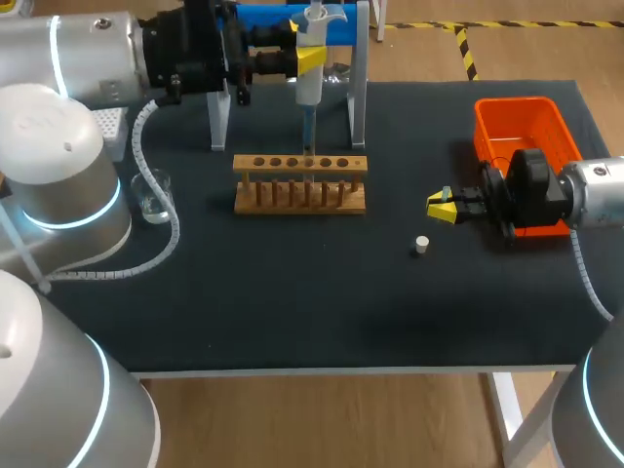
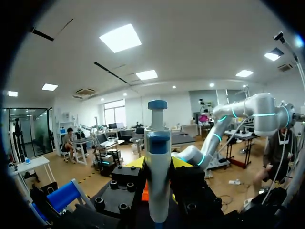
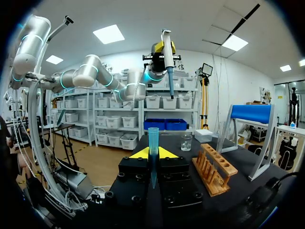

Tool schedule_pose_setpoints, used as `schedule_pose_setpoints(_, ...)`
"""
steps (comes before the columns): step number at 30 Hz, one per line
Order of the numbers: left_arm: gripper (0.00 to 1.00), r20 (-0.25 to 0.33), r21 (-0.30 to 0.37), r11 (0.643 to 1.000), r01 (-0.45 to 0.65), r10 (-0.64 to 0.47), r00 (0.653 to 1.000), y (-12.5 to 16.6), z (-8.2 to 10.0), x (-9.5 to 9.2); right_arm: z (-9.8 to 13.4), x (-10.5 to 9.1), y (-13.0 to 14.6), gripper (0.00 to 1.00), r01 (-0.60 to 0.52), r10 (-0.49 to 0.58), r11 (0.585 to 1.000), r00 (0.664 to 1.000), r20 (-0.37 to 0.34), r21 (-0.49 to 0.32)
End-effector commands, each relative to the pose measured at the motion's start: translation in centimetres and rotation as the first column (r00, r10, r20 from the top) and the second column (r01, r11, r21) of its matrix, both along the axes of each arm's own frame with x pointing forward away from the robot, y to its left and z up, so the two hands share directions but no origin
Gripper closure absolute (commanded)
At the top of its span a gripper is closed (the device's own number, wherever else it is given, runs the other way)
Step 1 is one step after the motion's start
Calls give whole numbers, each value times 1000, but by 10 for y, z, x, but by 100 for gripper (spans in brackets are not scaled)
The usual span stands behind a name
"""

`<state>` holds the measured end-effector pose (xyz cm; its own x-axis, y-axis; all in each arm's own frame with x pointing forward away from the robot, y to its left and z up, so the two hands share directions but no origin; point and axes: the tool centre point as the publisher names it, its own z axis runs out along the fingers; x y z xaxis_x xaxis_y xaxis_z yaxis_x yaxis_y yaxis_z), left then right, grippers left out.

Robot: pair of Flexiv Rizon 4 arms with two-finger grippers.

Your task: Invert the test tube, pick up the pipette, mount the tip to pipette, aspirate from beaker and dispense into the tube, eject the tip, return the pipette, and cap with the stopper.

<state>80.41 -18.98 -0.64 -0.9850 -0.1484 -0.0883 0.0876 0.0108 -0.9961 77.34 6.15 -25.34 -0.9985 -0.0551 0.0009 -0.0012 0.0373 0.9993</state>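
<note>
Gripping the pipette [image 1: 308, 93] at top centre, the left end effector [image 1: 310, 57] holds it over the rack [image 1: 299, 182]; the right end effector [image 1: 444, 207], mid-right, clamps the blue pipette tip [image 3: 153, 148].

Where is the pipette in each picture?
Head view: the pipette stands upright at the back, above the wooden rack, in the left gripper.
Left wrist view: the pipette fills the middle, between its own fingers.
Right wrist view: the pipette is high up, beyond the rack.
Shared landmark: the blue-topped stand, in all three.
</note>
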Motion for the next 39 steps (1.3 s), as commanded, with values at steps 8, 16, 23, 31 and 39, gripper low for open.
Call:
schedule_pose_setpoints(8,100,3,-7,1000,1,-1,1000,1,-1,0,0,-1,0,100,1,-1,1000,1000,0,-1)
schedule_pose_setpoints(16,100,3,-7,1000,1,-1,1000,1,-1,0,0,-1,0,100,1,-1,1000,1000,0,-1)
schedule_pose_setpoints(23,100,-1,23,998,50,-50,999,0,-3,4,0,-1,0,100,1,-1,1000,1000,0,-1)
schedule_pose_setpoints(31,100,40,9,997,70,-71,997,-4,0,1,0,-1,0,100,1,-1,1000,1000,0,-1)
schedule_pose_setpoints(39,100,23,3,994,107,-107,994,-7,-3,0,0,-1,0,100,1,-1,1000,1000,0,-1)
